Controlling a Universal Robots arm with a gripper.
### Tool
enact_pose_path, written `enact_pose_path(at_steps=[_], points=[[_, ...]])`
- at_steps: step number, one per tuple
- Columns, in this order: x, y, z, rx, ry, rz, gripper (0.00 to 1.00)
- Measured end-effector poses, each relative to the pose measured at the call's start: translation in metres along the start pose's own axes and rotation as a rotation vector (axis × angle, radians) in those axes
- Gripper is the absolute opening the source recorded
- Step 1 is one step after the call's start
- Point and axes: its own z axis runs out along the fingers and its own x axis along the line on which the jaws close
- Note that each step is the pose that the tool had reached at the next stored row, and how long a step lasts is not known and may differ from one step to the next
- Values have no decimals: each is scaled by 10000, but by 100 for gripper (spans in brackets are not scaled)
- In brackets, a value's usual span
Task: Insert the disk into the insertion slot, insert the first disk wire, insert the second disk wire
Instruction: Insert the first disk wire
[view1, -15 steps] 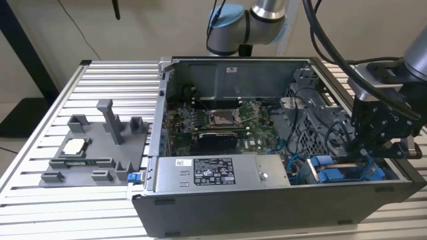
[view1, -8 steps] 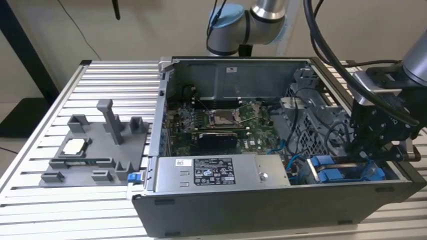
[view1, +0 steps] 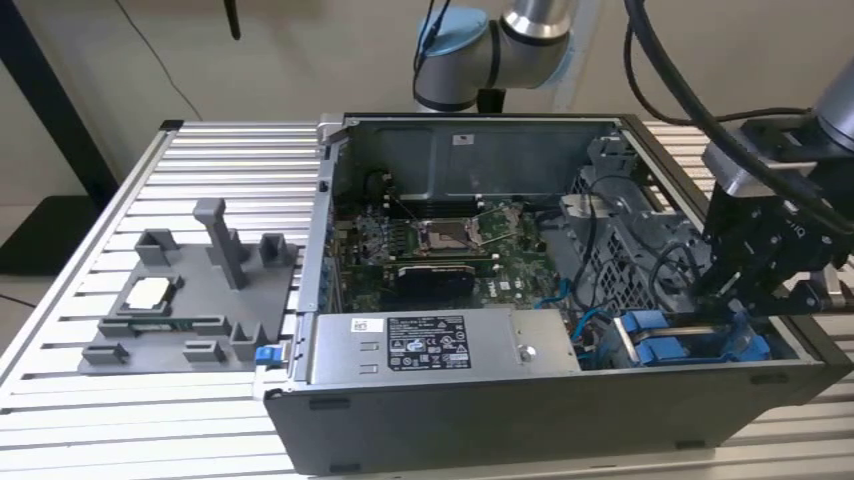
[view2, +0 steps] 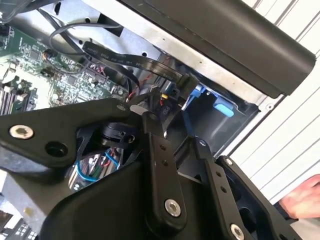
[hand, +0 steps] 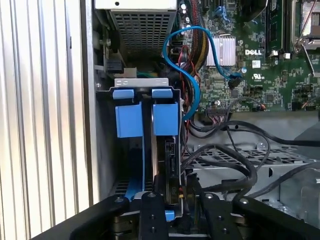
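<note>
Black metal pincer (hand: 177, 202) hangs low inside the open computer case, at the mouth of the grey metal drive cage with blue plastic tabs (hand: 141, 82). In the exterior view the pincer (view1: 727, 300) stands at the case's corner on that view's right. It is partly open.

Just past it, the flat grey hard drive in its blue plastic carrier (hand: 169, 160) stands on its edge inside the cage, beside the second blue tab. I judge it is pushed in deep, so that its connector end faces the cables.

A thin blue data cable (hand: 195, 75) loops near the cage, and thick black cables (hand: 240, 160) lie beside it, probably waiting for the drive.

Further away is the green motherboard (hand: 260, 65), then the grey power-supply box with a white sticker (view1: 427, 340). Well apart, the grey plastic fixture tray (view1: 187, 300) rests on the ribbed aluminium table (view1: 80, 420).
</note>
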Motion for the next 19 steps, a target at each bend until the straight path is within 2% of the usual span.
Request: enact_pose_path(at_steps=[8, 15, 19], points=[[-19, 3, -258, 0, 8, 0, 33], [-24, 4, -323, 0, 7, 0, 33], [-24, 4, -327, 1, 15, 0, 33]])
